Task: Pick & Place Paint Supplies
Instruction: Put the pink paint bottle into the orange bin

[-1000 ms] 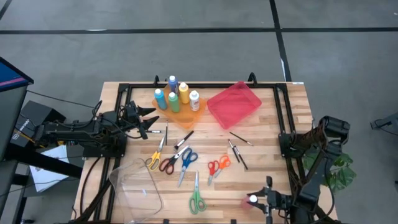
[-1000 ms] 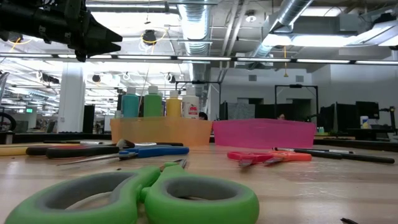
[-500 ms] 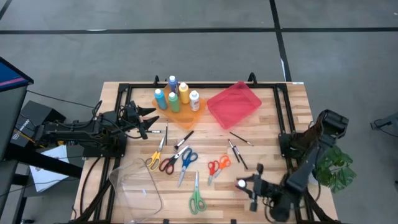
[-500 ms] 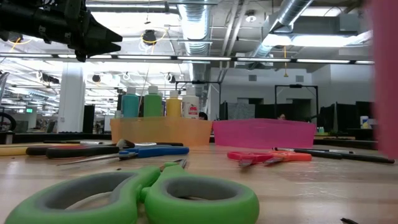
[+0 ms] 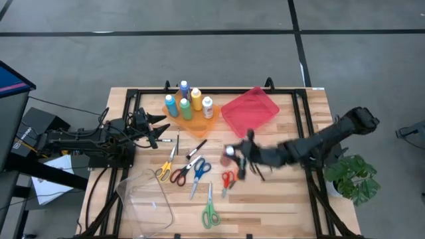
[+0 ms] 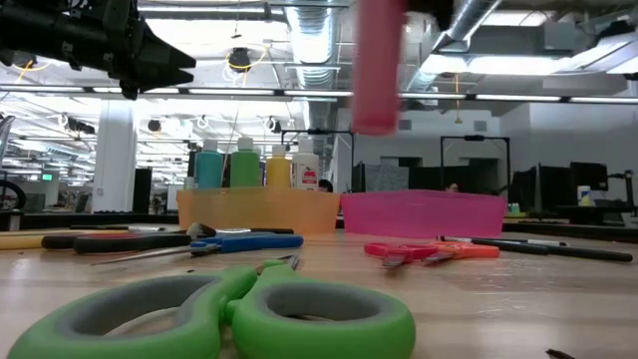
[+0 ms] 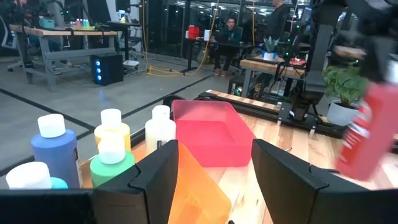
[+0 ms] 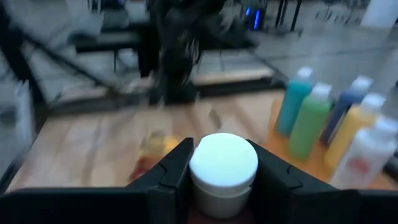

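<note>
Right claw [image 5: 234, 158]: out over the middle of the counter [image 5: 292, 206], pinching a pink bottle [image 6: 377, 65] just under its white cap, carried well clear of the wood.
Orange tray [image 5: 199, 124]: ahead of the right claw, holding five bottles [image 5: 186, 105]; little free room among them.
Below the right claw: orange scissors [image 5: 232, 178] and loose brushes [image 5: 253, 161].
Left claw [image 5: 161, 129]: fingers spread, holding nothing, hovering beside the orange tray.
Red tray [image 5: 250, 111]: just beyond the right claw, to one side of its path.
Risk, drop: grip sits high on the bottle; a swing could shake it loose onto the scissors.
Risk, collision: a low approach could topple the standing bottles.
Risk, arms: both claws near one tray; they could meet.
</note>
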